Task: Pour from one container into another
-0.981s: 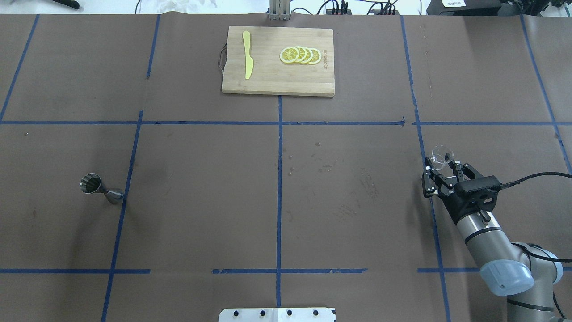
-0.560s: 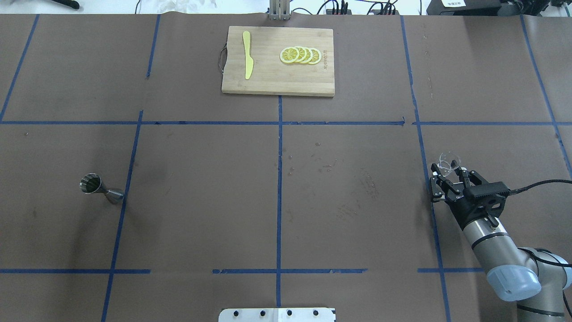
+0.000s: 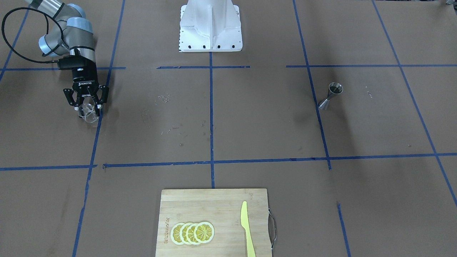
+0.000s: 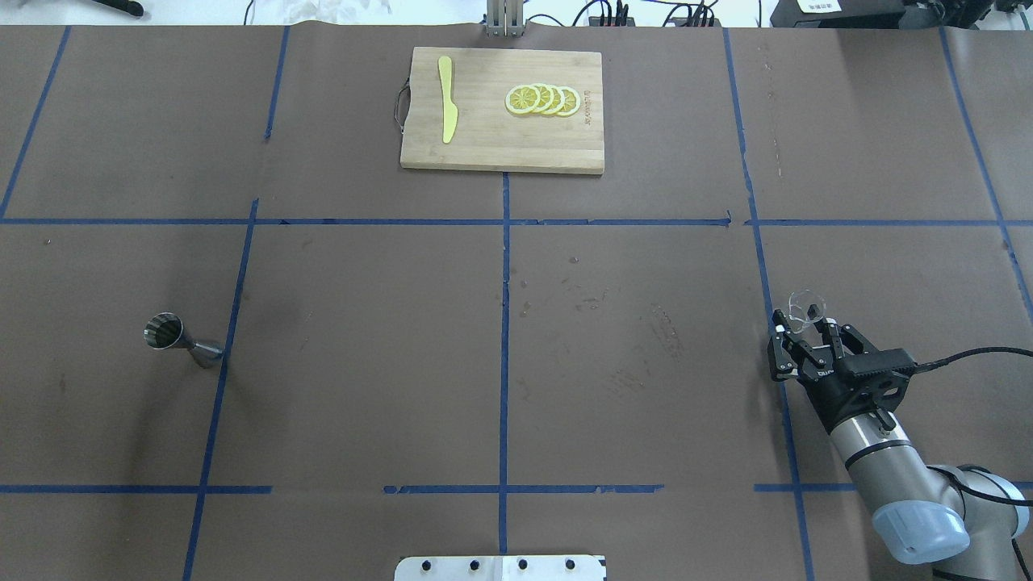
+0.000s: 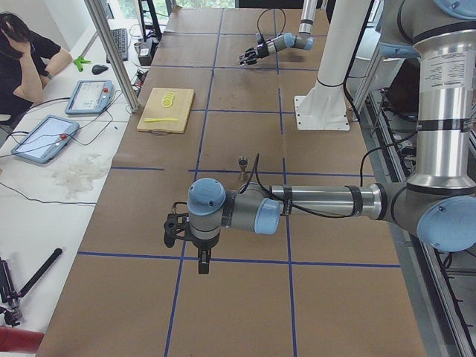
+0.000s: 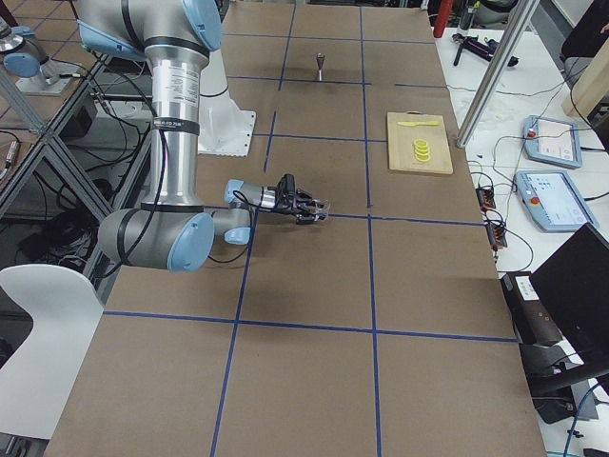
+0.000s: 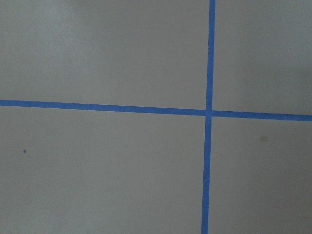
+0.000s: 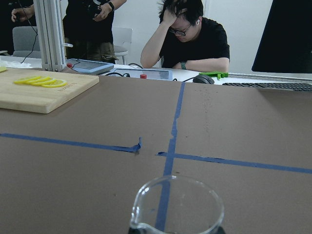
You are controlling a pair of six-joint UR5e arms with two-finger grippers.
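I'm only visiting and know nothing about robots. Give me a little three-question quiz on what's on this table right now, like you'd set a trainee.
1. True or false: the glass cup is held in the right end effector.
2. Pick one: what lies on the cutting board along with the lemon slices?
A. a yellow knife
B. a spoon
C. a fork
3. Fill the gap: the metal jigger stands upright on the robot's ____ side of the table, far from the cup.

Key: 1 true; 2 A; 3 left.
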